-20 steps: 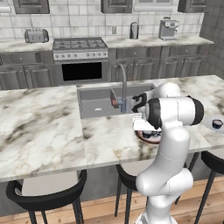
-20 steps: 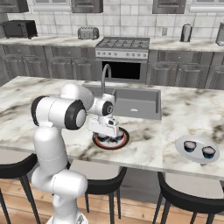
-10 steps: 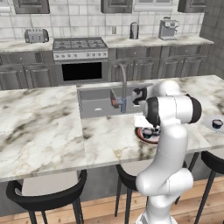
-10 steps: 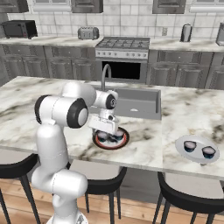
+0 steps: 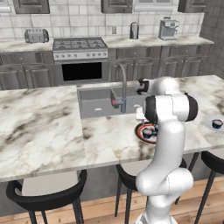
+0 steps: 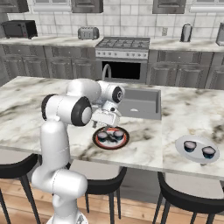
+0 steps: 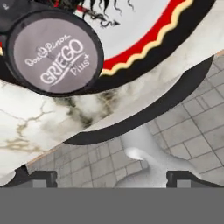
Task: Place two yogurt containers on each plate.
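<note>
Presently my hand (image 6: 106, 124) hangs just above the round plate with the red-orange rim and dark patterned white centre (image 6: 110, 138), which lies on the marble worktop (image 6: 144, 144) near its front edge, in front of the grey sink basin (image 6: 139, 104). My two small dark finger tips (image 7: 37, 177) stand wide apart at the bottom corners of the hand view, with nothing between them.

Two small round navy-black yogurt containers with pale tops rest on that patterned plate: one on its left part (image 6: 102, 136) and one on its right part (image 6: 118, 133), close together. In the hand view, one of them fills the upper left, its pale lid (image 7: 54, 56) printed with white lettering, sitting on the plate's rim band (image 7: 144, 43). From the left base view, one cup (image 5: 148, 131) shows on the same plate (image 5: 141, 134), partly behind my arm.

The round plain white plate (image 6: 196, 152) lies well apart to the right on the same worktop, near the front edge. It carries the other two navy-black containers side by side, one to the left (image 6: 190, 145) and one to the right (image 6: 208, 152). In the left base view one of these (image 5: 217, 123) sits at the far right.

A curved grey tap (image 6: 106, 69) stands at the near side of the sink.
</note>
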You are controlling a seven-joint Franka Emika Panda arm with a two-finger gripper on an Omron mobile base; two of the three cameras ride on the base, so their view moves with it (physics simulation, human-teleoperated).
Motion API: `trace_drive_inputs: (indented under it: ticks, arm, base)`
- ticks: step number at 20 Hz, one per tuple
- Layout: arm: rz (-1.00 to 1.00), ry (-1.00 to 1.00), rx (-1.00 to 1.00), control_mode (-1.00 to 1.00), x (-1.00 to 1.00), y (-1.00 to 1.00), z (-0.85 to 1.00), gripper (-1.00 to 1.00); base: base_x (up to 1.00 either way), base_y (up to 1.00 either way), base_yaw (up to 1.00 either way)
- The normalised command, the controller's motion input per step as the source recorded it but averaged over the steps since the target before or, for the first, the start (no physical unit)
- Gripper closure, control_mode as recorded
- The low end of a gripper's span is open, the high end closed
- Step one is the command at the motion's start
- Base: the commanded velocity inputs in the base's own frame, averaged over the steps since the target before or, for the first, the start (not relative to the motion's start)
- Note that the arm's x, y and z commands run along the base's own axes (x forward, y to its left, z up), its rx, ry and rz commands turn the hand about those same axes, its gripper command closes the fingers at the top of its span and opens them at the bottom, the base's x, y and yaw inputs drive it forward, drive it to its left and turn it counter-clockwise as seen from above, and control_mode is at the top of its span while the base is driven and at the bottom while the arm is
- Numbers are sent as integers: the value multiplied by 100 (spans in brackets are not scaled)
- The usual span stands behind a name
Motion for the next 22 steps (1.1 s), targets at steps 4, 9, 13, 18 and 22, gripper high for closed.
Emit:
trace_drive_inputs:
  ticks: [4, 9, 13, 18, 22]
  arm:
    - [-21, 2, -1, -100, -28, 0, 67, -100]
    - [-30, 9, 0, -100, -42, 4, 70, -100]
    - [-29, 8, -2, -100, -46, 21, 69, -100]
    - [-26, 0, -18, -100, -41, 41, 66, -100]
    - [-22, 0, -29, -100, -33, 49, 65, -100]
  base:
    - [0, 0, 0]
    - [0, 0, 0]
    - [0, 0, 0]
    - [0, 0, 0]
    - [0, 0, 0]
